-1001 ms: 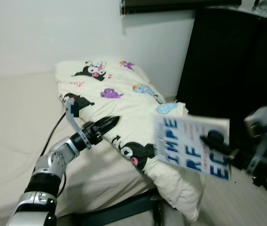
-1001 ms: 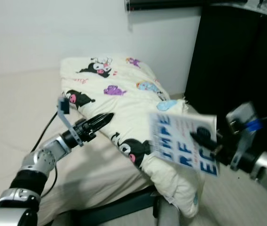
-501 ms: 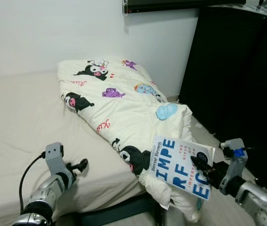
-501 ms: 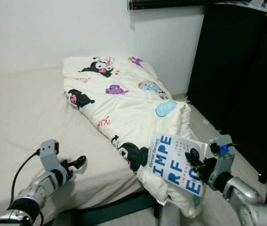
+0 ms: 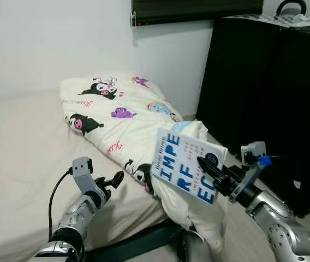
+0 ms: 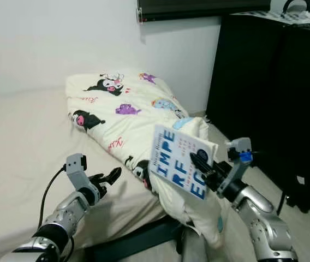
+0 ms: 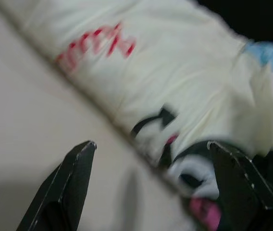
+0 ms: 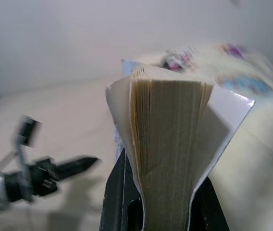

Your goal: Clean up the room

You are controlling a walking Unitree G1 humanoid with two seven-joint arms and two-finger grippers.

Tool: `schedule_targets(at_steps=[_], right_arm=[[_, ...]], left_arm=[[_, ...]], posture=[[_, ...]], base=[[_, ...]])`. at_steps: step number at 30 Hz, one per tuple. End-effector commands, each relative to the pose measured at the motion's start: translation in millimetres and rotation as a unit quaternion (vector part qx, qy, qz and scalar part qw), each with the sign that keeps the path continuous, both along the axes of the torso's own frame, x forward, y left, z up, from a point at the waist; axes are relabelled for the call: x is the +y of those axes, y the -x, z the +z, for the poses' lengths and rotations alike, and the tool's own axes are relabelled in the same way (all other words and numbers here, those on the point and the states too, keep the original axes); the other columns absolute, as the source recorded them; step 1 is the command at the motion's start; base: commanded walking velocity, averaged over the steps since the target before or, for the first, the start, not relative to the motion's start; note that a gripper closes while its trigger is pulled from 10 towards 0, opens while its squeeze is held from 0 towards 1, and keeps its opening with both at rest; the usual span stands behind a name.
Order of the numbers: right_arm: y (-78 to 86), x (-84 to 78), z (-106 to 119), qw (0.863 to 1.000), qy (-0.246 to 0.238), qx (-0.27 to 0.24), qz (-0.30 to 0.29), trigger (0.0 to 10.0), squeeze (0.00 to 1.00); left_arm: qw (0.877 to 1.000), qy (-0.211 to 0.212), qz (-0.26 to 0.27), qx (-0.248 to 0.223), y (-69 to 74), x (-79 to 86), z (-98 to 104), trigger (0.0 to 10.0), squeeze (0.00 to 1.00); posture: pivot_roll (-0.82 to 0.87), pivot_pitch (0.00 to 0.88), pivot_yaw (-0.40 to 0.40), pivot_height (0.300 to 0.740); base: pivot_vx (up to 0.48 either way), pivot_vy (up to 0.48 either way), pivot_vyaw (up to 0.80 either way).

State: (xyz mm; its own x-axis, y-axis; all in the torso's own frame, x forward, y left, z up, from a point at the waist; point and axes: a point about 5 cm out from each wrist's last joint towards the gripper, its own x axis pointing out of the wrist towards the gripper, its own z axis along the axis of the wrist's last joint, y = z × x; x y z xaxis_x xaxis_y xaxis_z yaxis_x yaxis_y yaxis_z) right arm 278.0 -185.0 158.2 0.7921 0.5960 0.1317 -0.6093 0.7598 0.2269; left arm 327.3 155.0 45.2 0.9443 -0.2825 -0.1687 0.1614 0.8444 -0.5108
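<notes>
White paperback book (image 5: 186, 173), big blue cover lettering.

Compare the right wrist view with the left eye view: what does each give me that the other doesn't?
Right wrist alone: the book's page edges fanned between its covers. Left eye alone: the cover lettering, the black cabinet and the right gripper shut on the book. Both: the left gripper over the bed, the book and the printed quilt.
</notes>
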Motion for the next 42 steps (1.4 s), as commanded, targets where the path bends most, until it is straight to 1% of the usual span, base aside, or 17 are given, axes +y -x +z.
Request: schedule_targets(at_steps=[1, 4, 10, 13, 15, 16, 17, 18, 19, 21, 23, 25, 27, 29, 33, 35, 42], right_arm=[[-0.9, 8.5, 12.2, 0.999, -0.013, -0.029, 0.021, 0.0, 0.0], [-1.9, 11.1, 11.2, 0.999, -0.014, -0.03, 0.023, 0.0, 0.0], [-2.3, 14.5, 9.4, 0.999, -0.016, -0.028, 0.025, 0.0, 0.0], [-2.3, 14.4, 8.8, 0.999, -0.017, -0.028, 0.022, 0.0, 0.0], [-4.2, 10.3, 8.5, 0.999, -0.014, -0.031, 0.0, 0.0, 0.0], [-4.2, 10.3, 8.5, 0.999, -0.014, -0.031, 0.0, 0.0, 0.0], [-6.2, 5.9, 9.1, 0.999, -0.016, -0.033, -0.021, 2.6, 0.0], [-11.2, -3.5, 8.3, 0.998, -0.017, -0.028, -0.062, 10.0, 0.0], [-14.7, -11.4, 6.3, 0.995, -0.014, -0.018, -0.095, 10.0, 0.0], [-14.7, -11.4, 6.3, 0.995, -0.014, -0.018, -0.095, 10.0, 0.0], [-17.1, -24.8, 3.2, 0.991, -0.013, -0.005, -0.134, 10.0, 0.0], [-17.1, -24.8, 3.2, 0.991, -0.013, -0.005, -0.134, 10.0, 0.0], [-14.6, -28.6, 4.9, 0.99, -0.021, -0.008, -0.137, 10.0, 0.0], [-12.6, -28.9, 6.1, 0.99, -0.032, -0.014, -0.135, 10.0, 0.0], [-12.2, -28.1, 5.3, 0.99, -0.028, -0.014, -0.134, 10.0, 0.0], [-11.6, -24.4, 4.4, 0.991, -0.026, -0.014, -0.128, 10.0, 0.0], [-11.4, -23.3, 4.4, 0.992, -0.027, -0.016, -0.124, 10.0, 0.0]], left_arm=[[1.0, 0.007, 0.0, -0.023, -6.3, -1.8, 9.7, 10.0, 0.0], [0.999, 0.006, 0.007, -0.032, -10.2, 1.2, 14.8, 10.0, 0.0], [0.999, 0.0, 0.017, -0.033, -12.2, 6.0, 16.7, 10.0, 0.0], [0.999, 0.006, 0.009, -0.036, -11.8, 4.1, 16.7, 10.0, 0.0], [0.999, 0.019, -0.011, -0.044, -11.0, -2.4, 17.5, 10.0, 0.0], [0.999, 0.019, -0.011, -0.044, -11.0, -2.4, 17.5, 10.0, 0.0], [0.998, 0.026, -0.024, -0.049, -10.6, -6.3, 18.1, 10.0, 0.0], [0.997, 0.035, -0.046, -0.058, -10.0, -12.1, 19.7, 10.0, 0.0], [0.995, 0.042, -0.066, -0.065, -9.2, -17.1, 20.9, 10.0, 0.0], [0.995, 0.042, -0.066, -0.065, -9.2, -17.1, 20.9, 10.0, 0.0], [0.991, 0.042, -0.104, -0.078, -7.3, -27.0, 22.7, 10.0, 0.0], [0.991, 0.042, -0.104, -0.078, -7.3, -27.0, 22.7, 10.0, 0.0], [0.989, 0.034, -0.116, -0.081, -6.5, -30.8, 22.5, 10.0, 0.0], [0.99, 0.03, -0.116, -0.078, -6.2, -31.4, 21.2, 10.0, 0.0], [0.99, 0.027, -0.117, -0.076, -6.0, -31.7, 20.5, 10.0, 0.0], [0.99, 0.025, -0.119, -0.074, -5.1, -32.1, 19.1, 10.0, 0.0], [0.99, 0.025, -0.125, -0.068, -1.7, -34.8, 15.1, 10.0, 0.0]], posture=[[-0.06, 0.014, -0.024, 0.572], [-0.06, 0.016, -0.026, 0.582], [-0.06, 0.021, -0.026, 0.597], [-0.06, 0.026, -0.026, 0.602], [-0.06, 0.026, -0.026, 0.612], [-0.06, 0.026, -0.026, 0.612], [-0.07, 0.03, -0.024, 0.617], [-0.07, 0.03, -0.024, 0.617], [-0.07, 0.033, -0.022, 0.617], [-0.07, 0.033, -0.022, 0.617], [-0.07, 0.035, -0.019, 0.617], [-0.07, 0.035, -0.019, 0.617], [-0.07, 0.037, -0.017, 0.617], [-0.07, 0.038, -0.013, 0.622], [-0.07, 0.038, -0.014, 0.627], [-0.07, 0.039, -0.013, 0.637], [-0.07, 0.038, -0.014, 0.657]], base=[[0.0, 0.0, 0.0], [0.0, 0.0, 0.0], [0.0, 0.0, 0.0], [0.0, 0.0, 0.0], [0.0, 0.0, 0.0], [0.0, 0.0, 0.0], [0.0, 0.0, 0.0], [0.0, 0.0, 0.0], [0.0, 0.0, 0.0], [0.0, 0.0, 0.0], [0.0, 0.0, 0.0], [0.0, 0.0, 0.0], [0.0, 0.0, 0.0], [0.0, 0.0, 0.0], [0.0, 0.0, 0.0], [0.0, 0.0, 0.0], [0.0, 0.0, 0.0]])
